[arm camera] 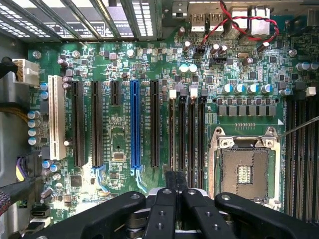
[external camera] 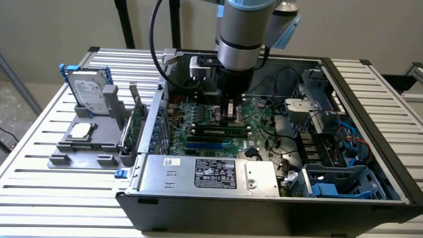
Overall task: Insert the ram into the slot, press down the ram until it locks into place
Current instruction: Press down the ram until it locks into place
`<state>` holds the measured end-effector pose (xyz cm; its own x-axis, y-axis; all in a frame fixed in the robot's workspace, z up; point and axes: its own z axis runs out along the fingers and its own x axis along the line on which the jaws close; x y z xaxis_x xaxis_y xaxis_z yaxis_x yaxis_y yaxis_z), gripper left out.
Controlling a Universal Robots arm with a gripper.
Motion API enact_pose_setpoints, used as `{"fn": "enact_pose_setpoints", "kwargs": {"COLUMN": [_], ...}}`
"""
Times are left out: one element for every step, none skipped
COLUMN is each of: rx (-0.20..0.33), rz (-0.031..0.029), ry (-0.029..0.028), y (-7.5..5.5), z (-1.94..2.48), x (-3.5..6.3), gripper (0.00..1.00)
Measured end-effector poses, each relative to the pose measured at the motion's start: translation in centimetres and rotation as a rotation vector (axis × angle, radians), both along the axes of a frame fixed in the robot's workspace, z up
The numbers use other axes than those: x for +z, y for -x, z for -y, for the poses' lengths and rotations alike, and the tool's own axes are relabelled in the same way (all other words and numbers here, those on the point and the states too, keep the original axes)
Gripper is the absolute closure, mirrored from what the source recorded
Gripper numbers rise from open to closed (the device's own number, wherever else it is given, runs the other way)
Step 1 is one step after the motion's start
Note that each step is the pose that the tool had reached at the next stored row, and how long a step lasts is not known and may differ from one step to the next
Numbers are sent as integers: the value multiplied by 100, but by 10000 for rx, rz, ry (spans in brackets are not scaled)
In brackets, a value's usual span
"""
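The black 2-fingered gripper (external camera: 229, 110) on the grey arm is being held low inside the open black metal computer case (external camera: 264, 206), straight above the green motherboard (arm camera: 114, 144). In the wrist view its black fingers (arm camera: 162, 211) are being shown drawn close together, with nothing seen clamped between them, so the gripper (arm camera: 175, 181) is being judged as closed and empty.

The ram, a long thin green circuit-board stick with dark chips (external camera: 215, 132), is being seen in the exterior view standing on edge directly under the fingertips, apparently already in the slot, a long narrow black plastic memory socket (arm camera: 172, 139). Whether the tips are touching its upper edge cannot be told.

The stick's long axis is running across the exterior view, from that view's left to its right, and the gripper is standing over the right-hand part of it rather than its middle. In the wrist view 4 black sockets are being shown side by side, parallel to the shorter blue plastic socket (arm camera: 134, 124), and the closed fingers are lined up with the one nearest that blue socket.
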<state>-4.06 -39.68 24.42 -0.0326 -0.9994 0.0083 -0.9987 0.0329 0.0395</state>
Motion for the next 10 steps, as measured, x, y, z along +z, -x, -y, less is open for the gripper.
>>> {"fn": "enact_pose_setpoints", "kwargs": {"rx": [1, 0, -1, 0, 0, 0, 0, 0, 1, 0], "rz": [0, 0, 0, 0, 0, 0, 0, -4, -5, -6], "ry": [0, -1, 0, -1, -1, -1, 1, 13, 20, 19], "y": [0, 0, 0, 0, 0, 0, 0, 1, 0, 1], "z": [-3, -6, -9, -11, -13, -15, -16, -16, -17, -18], "x": [-18, -37, -54, -73, -92, -110, -128, -143, -157, -169], "gripper": [89, 89, 89, 89, 89, 89, 89, 89, 89, 89]}}
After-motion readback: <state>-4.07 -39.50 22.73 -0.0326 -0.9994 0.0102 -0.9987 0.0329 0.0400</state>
